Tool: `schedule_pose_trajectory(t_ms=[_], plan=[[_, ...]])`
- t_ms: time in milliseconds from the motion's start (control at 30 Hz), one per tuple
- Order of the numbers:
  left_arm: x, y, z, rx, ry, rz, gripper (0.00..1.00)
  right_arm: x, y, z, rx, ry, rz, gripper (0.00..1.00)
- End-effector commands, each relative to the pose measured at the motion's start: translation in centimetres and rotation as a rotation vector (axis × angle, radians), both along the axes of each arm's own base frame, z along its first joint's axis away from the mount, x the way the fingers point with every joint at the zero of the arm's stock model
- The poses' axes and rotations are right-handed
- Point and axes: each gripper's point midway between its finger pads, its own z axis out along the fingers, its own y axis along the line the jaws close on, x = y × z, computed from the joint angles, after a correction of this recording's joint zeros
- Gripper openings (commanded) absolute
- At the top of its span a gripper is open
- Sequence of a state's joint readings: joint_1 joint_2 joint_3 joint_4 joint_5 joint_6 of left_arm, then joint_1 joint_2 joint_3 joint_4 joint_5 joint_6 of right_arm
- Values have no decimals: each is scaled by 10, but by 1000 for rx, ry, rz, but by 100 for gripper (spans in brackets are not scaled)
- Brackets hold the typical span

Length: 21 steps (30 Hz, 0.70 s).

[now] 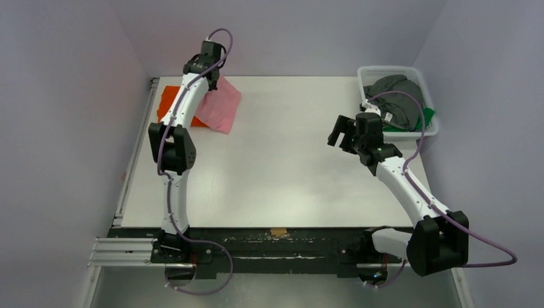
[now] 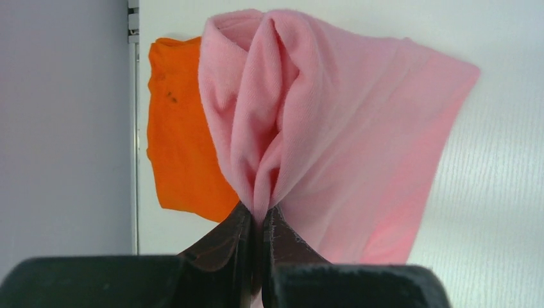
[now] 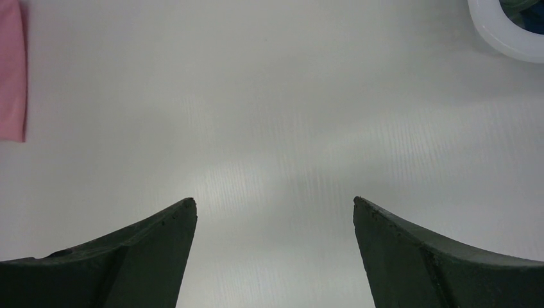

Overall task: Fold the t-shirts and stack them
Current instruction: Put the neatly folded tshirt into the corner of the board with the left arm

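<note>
Evidently the left tool (image 2: pixel 260 218) is clamped tight on a gathered pinch of the light pink soft cloth t-shirt (image 2: pixel 333 128), and the folded body of the shirt fans out ahead of its tips. Gripping a bunched edge like this probably lets the whole folded shirt be carried in one piece. Just beyond the tips and to their left, the bright orange folded cloth t-shirt (image 2: pixel 179 141) lies flat on the white worktop (image 1: pixel 289 167), partly covered by pink cloth. That looks like the start of the stack.

The right tool (image 3: pixel 274 200) has its jaws spread wide with nothing between them, and only bare worktop lies under it. It seems to be waiting, or on its way to fetch the next shirt.

Only the left wrist view shows the pinch itself, because from overhead the arm hides it. The overhead view shows the white plastic mesh basket (image 1: pixel 423 131) just beyond the right tool, holding a crumpled dark grey t-shirt (image 1: pixel 394 96) and a bit of green cloth (image 1: pixel 426 117). The right wrist view catches only the basket's rim, ahead and to the right.
</note>
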<state>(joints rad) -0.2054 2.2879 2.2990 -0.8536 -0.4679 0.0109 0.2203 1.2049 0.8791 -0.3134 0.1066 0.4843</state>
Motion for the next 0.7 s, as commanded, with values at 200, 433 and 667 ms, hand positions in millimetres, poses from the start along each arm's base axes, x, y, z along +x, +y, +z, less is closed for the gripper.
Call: schedule_pose_trajectory(t_ms=[200, 433, 667], plan=[[-16, 27, 122, -45, -217, -18, 0, 8, -5, 8, -20, -40, -22, 91], [-15, 39, 134, -39, -233, -25, 0, 8, -5, 8, -19, -39, -23, 90], [0, 67, 94, -65, -171, 23, 0, 11, -4, 3, -21, -19, -21, 90]])
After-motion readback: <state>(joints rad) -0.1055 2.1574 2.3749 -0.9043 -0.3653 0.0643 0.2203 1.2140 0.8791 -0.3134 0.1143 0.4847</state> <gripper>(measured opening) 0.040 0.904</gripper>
